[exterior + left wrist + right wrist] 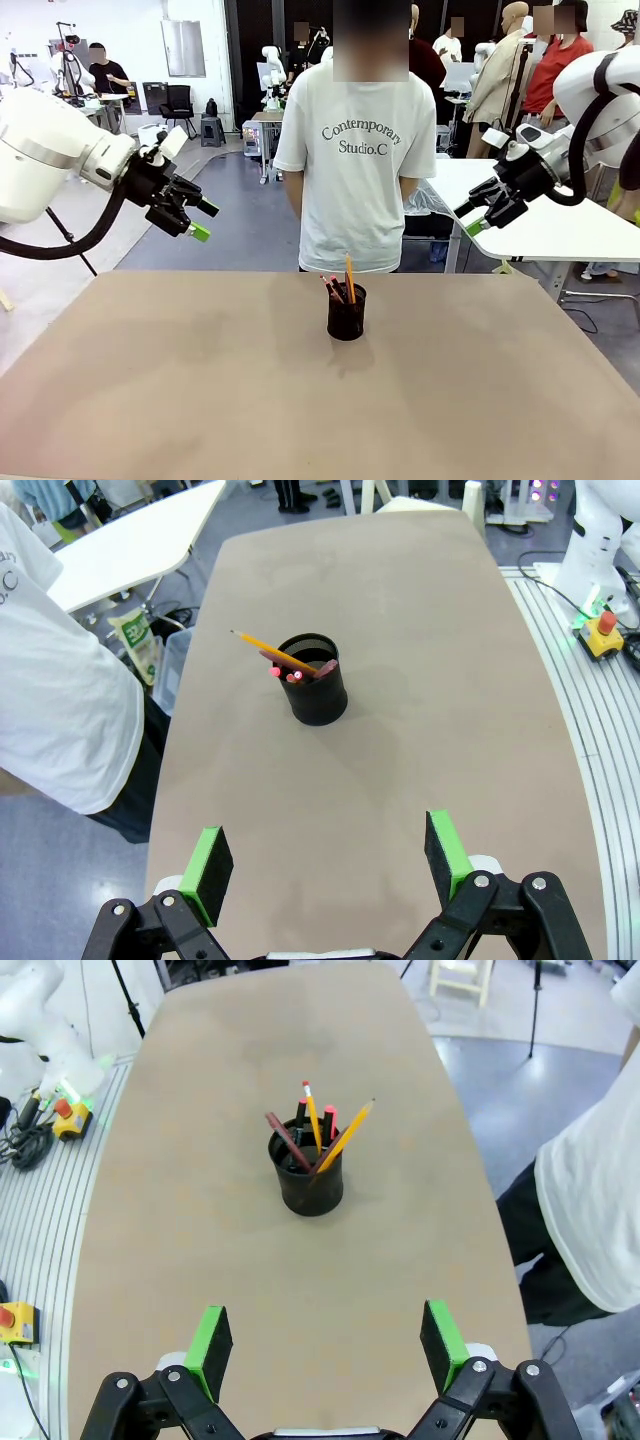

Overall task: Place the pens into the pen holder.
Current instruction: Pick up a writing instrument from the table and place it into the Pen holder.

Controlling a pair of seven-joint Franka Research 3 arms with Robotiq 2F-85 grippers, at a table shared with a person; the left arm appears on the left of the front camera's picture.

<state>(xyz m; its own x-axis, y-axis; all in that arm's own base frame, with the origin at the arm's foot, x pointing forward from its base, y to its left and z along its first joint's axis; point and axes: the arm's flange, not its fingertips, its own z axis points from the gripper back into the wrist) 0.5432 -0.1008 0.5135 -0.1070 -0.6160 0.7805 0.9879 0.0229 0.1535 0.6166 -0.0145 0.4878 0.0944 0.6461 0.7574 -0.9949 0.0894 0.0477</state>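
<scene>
Pens (340, 285) upright in pen holder (346, 316), tips leaning outward

On the counter (150, 400) we see the pen holder (346, 312) standing upright near the far edge, about midway across, with the pens (342, 283) sticking up out of it, the yellow-orange pencil (349, 277) tallest. A person in a white T-shirt (355, 150) stands just behind the counter, directly beyond the holder. Our left pincer (195, 220) and right pincer (470, 218) both hang high above the counter's sides, well apart from the holder, fingers apart and empty.
</scene>
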